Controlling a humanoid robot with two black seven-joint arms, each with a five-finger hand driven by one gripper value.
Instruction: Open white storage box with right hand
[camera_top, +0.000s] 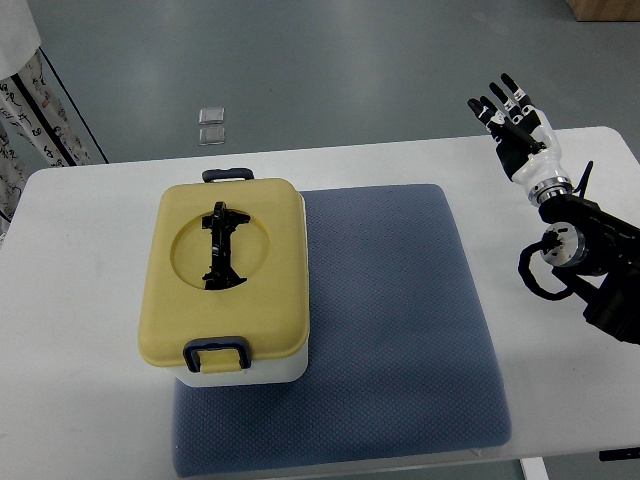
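Note:
The white storage box (228, 285) stands on the left part of a blue mat (400, 320). Its yellow lid (250, 300) is closed, with a black folding handle (222, 246) lying in a round recess on top. Dark latches sit at the near end (217, 355) and the far end (228, 175). My right hand (512, 122) is raised over the table's far right corner, fingers spread and holding nothing, well to the right of the box. My left hand does not show.
The white table (80, 300) carries the mat and the box. On the grey floor beyond lie two small clear packets (211, 125). A patterned cloth (30, 110) hangs at the far left edge.

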